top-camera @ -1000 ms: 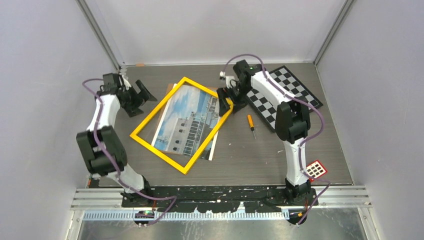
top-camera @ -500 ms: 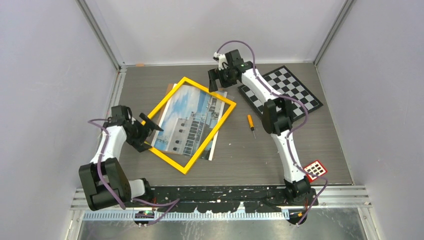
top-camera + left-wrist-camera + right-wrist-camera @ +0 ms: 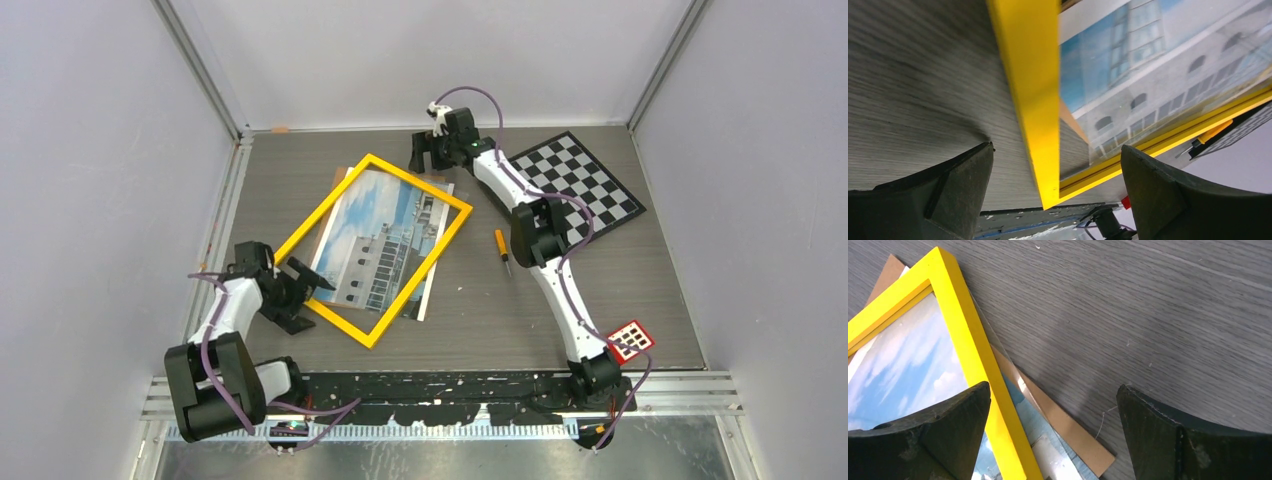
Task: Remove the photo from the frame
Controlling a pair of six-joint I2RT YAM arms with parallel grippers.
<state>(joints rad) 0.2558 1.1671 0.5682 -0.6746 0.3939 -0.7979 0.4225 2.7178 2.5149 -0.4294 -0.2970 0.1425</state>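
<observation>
The yellow frame (image 3: 325, 207) lies on the table with the photo (image 3: 375, 245) of a white building under blue sky showing through it and sticking out at its near right side. My left gripper (image 3: 303, 295) is open at the frame's near left edge; in the left wrist view (image 3: 1056, 147) the yellow bar (image 3: 1038, 125) runs between the jaws, with the photo (image 3: 1148, 65) beyond. My right gripper (image 3: 425, 158) is open and empty at the frame's far right edge. The right wrist view (image 3: 1053, 386) shows the frame (image 3: 963, 340), the photo (image 3: 898, 370) and a brown backing board (image 3: 1068, 425).
A black-and-white checkerboard (image 3: 565, 185) lies at the far right. An orange-handled screwdriver (image 3: 502, 250) lies right of the frame. A small red-and-white tag (image 3: 632, 340) sits near the right arm's base. Walls enclose the table on three sides.
My left arm has swung from the far left to the frame's near left edge. My right gripper has left the frame's right corner and moved to its far right edge.
</observation>
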